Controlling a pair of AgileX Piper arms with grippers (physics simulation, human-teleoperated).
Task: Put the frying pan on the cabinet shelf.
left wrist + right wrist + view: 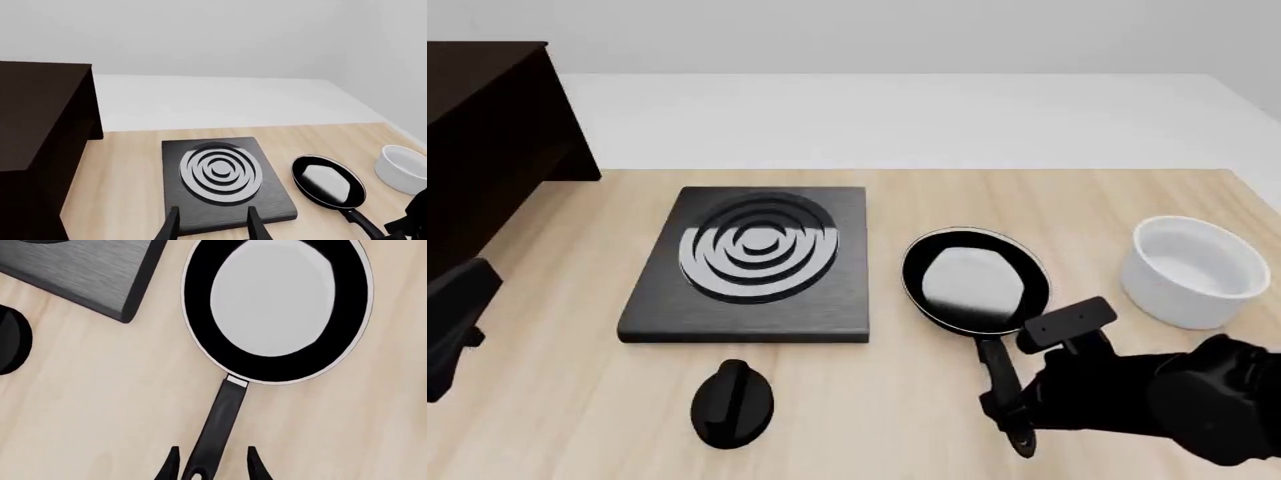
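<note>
Just one frying pan, handle btwn open right tool fingers.

Bright, even, diffuse light fills the scene, and shadows are barely visible. All three views are sharp, without blur or edge distortion. A pale sheen glares inside the frying pan.
</note>
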